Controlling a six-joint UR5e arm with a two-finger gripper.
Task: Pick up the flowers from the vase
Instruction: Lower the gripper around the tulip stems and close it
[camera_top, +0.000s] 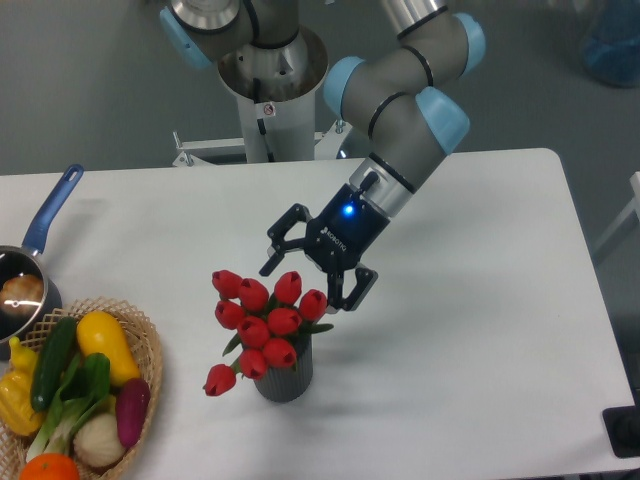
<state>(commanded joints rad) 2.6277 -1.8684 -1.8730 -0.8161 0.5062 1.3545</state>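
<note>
Down at the near edge of the counter (480, 400), at about seven o'clock, sits the wicker basket (150, 365) heaped with vegetables, and it runs off the frame's corner, so nothing can swing low that way. Just in from it, near six o'clock, stands the vase (285, 380), upright and ribbed, with the flowers (262, 320) fanned out wider than its mouth; one bud droops off to the left over the rim. The stems sit in the vase, which is why the bunch stands up for a grasp from above or from the side.

Right behind the bunch, at its one o'clock, the tool (312, 278) hangs tilted toward the buds, fingers spread apart and holding nothing; the lower fingertip looks just beside the rightmost bud, though I can't tell if it touches. My read: this is the approach, lined up to straddle the top of the bunch.

At nine o'clock the pot (25, 285) with its blue handle sits well apart. To three o'clock the counter runs bare to its far rim, the likeliest lane for lifting away.
</note>
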